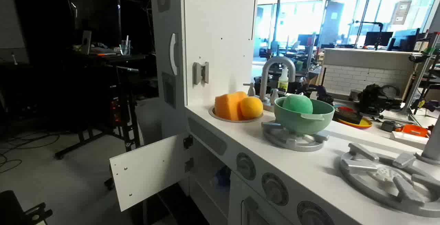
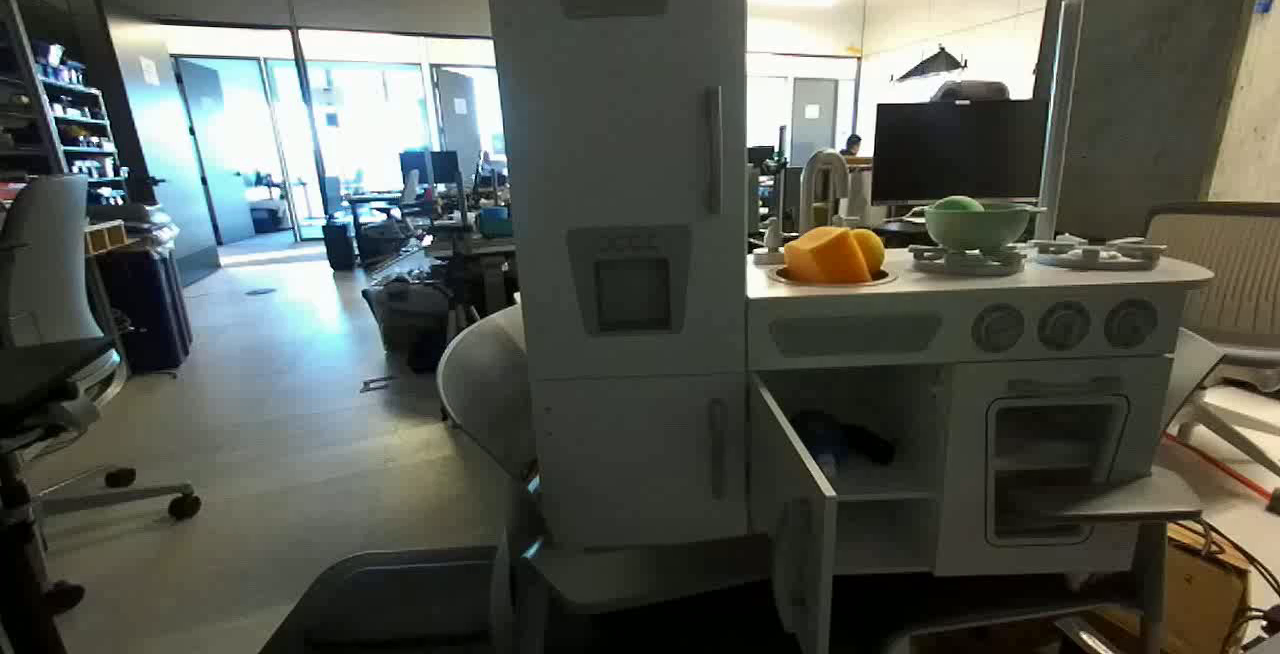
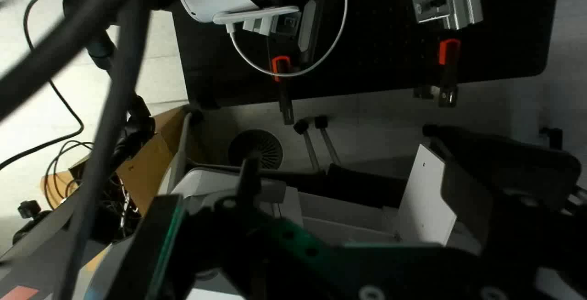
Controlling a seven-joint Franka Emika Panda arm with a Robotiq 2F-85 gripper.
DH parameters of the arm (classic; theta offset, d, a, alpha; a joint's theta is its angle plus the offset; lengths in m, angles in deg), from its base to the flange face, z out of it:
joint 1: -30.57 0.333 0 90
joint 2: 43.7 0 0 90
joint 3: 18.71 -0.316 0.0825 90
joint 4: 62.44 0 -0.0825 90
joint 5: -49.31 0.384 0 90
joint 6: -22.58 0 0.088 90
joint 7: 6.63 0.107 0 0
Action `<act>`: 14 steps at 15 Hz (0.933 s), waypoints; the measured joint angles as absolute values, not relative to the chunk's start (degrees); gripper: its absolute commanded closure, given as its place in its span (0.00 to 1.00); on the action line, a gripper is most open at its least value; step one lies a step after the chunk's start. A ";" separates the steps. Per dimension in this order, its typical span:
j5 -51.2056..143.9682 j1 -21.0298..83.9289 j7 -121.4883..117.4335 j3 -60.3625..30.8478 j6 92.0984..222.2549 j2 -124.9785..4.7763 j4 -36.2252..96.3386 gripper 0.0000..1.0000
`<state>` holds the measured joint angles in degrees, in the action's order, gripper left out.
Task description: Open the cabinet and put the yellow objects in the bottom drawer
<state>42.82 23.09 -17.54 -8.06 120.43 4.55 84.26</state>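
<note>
An orange-yellow block (image 1: 225, 106) and a yellow ball (image 1: 252, 107) lie together in the round sink on the white toy kitchen's counter; the block (image 2: 825, 256) and ball (image 2: 869, 250) also show in an exterior view. The cabinet door (image 1: 151, 171) below the sink is swung open; it also shows in an exterior view (image 2: 795, 519) and the wrist view (image 3: 424, 194). A shelf (image 2: 885, 496) splits the cabinet, with a lower compartment (image 2: 880, 539) beneath. My gripper (image 3: 367, 180) is dark and blurred, open with nothing between its fingers, apart from the door. The yellow objects are outside the wrist view.
A dark blue object (image 2: 825, 439) lies on the upper shelf. A green bowl (image 1: 302, 120) with a green ball (image 1: 297, 104) stands on the burner beside the sink. A grey faucet (image 1: 264, 80) rises behind the sink. A tall white cupboard (image 2: 620, 174) flanks the counter.
</note>
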 measured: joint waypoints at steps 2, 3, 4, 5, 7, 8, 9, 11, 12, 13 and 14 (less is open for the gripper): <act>42.82 23.09 -17.54 -8.06 120.45 4.58 84.14 0.00; 42.82 23.09 -17.54 -8.07 120.45 4.60 84.10 0.00; 42.82 23.09 -17.54 -8.07 120.45 4.60 84.09 0.00; 42.82 23.09 -17.54 -8.07 120.45 4.60 84.09 0.00; 42.82 23.19 -17.50 -8.12 120.45 4.52 84.27 0.00; 42.95 23.46 -17.29 -8.32 120.55 4.31 84.34 0.00; 43.39 23.95 -16.82 -8.81 120.79 3.92 84.31 0.00; 45.34 25.55 -14.45 -10.75 121.91 2.35 83.86 0.00; 46.53 26.49 -12.69 -12.09 122.88 0.98 83.18 0.00; 47.58 27.29 -10.79 -13.56 123.85 -0.65 82.18 0.00; 48.55 28.02 -8.67 -15.16 124.95 -2.61 80.78 0.00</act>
<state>48.55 28.02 -8.67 -15.16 124.95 -2.61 80.78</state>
